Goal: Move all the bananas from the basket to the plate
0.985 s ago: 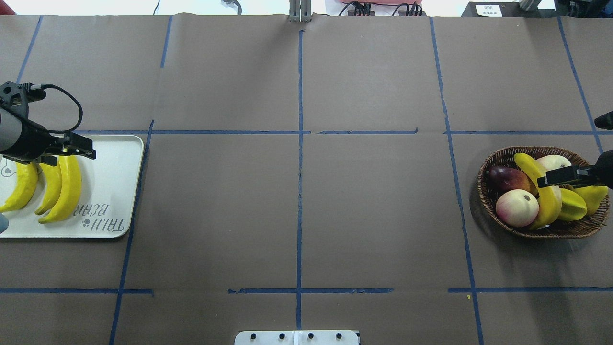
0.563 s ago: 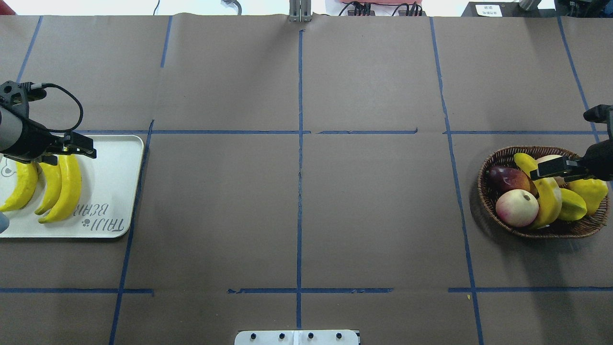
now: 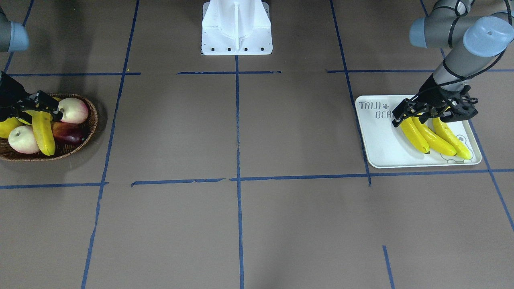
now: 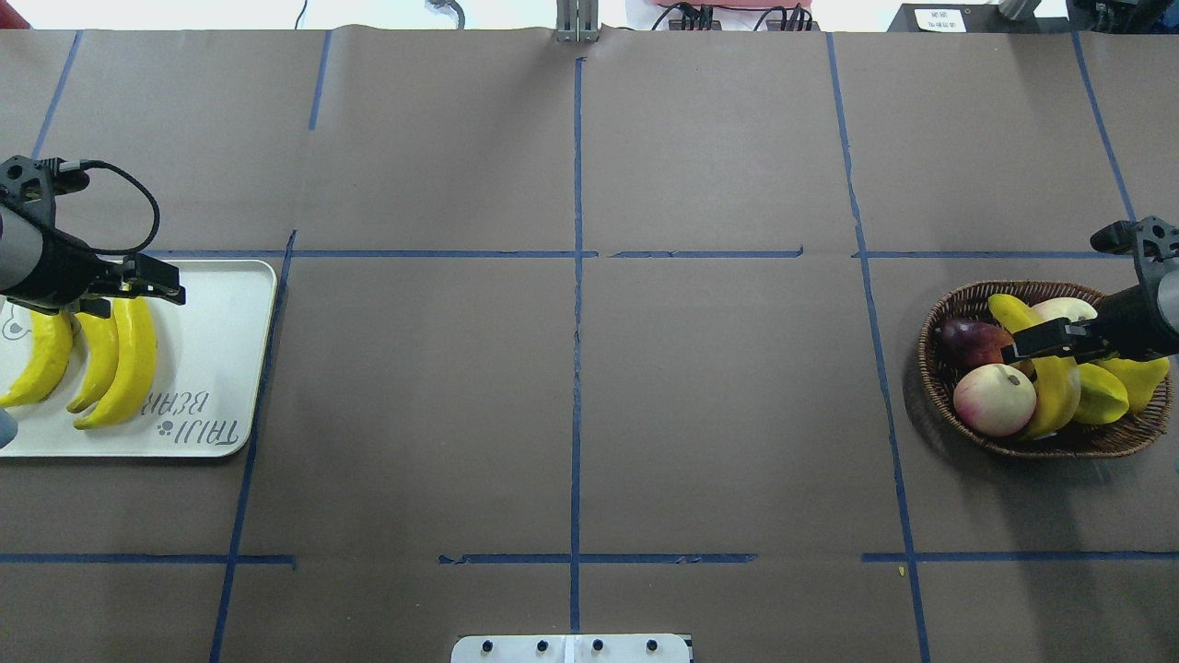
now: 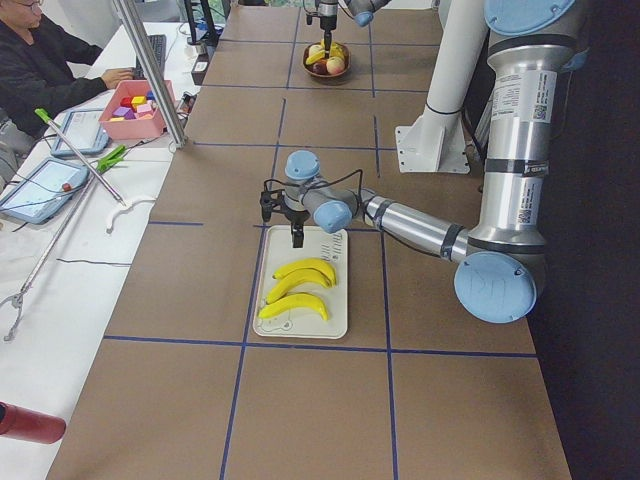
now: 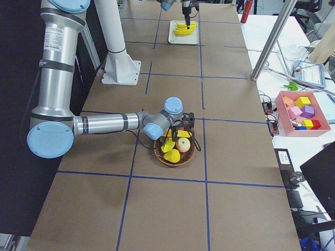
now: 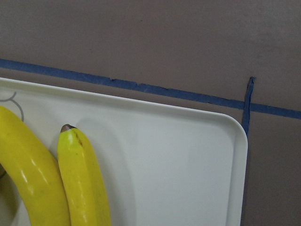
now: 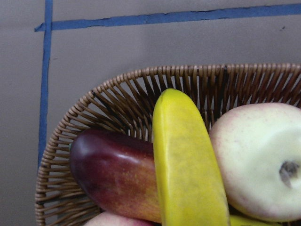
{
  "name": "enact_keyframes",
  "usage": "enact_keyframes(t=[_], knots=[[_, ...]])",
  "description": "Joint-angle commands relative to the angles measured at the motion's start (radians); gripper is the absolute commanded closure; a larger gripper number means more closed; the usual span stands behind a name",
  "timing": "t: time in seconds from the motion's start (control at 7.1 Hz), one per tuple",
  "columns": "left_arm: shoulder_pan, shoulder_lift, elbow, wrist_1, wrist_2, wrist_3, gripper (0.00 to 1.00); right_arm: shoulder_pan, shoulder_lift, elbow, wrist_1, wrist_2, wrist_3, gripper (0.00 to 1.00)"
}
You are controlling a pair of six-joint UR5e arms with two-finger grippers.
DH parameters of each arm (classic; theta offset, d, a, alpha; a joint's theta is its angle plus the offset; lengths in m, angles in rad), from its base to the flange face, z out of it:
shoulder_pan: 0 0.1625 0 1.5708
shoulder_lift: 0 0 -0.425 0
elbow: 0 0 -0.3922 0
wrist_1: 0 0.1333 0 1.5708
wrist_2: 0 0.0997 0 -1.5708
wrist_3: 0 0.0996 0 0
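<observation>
The brown paper-covered desk (image 4: 571,414) is marked off by blue tape lines. On the robot's left side lies the plate (image 4: 221,368), with three bananas (image 4: 129,368) side by side on it, near its outer edge. Well apart, on the robot's right side, sits the basket (image 4: 930,387). It holds the fourth banana (image 4: 1055,391), which lies across a pale pink fruit (image 4: 995,401), a dark red fruit (image 4: 972,343) and a starfruit (image 4: 1101,394). The left gripper (image 4: 170,285) hovers over the ends of the plated bananas, its fingers spread and holding nothing. The right gripper (image 4: 1027,343) hangs just above the fourth banana's upper half, its fingers looking parted.
</observation>
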Motion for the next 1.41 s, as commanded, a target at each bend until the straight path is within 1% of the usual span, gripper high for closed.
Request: enact_keyframes(t=[0.0,0.28,0.56,0.7,0.99,1.27], knots=[[0.0,-0.001,-0.001,0.0,0.0,-0.001,0.01,0.003,-0.023,0.012,0.0,0.013,-0.001,0.0],[0.0,-0.001,-0.008,0.0,0.001,-0.001,0.01,0.001,-0.084,0.067,0.0,0.027,0.001,0.0],[0.0,-0.001,-0.008,0.001,0.001,-0.001,0.01,-0.003,-0.087,0.061,-0.001,0.034,0.002,0.01],[0.0,-0.001,-0.008,0.0,0.001,-0.001,0.01,-0.005,-0.086,0.053,-0.004,0.034,0.002,0.04],[0.0,-0.001,-0.008,0.0,0.001,-0.001,0.01,-0.006,-0.08,0.047,-0.009,0.034,0.007,0.41],[0.0,-0.001,-0.008,0.0,0.001,-0.001,0.01,-0.006,-0.073,0.047,-0.006,0.035,0.005,0.72]])
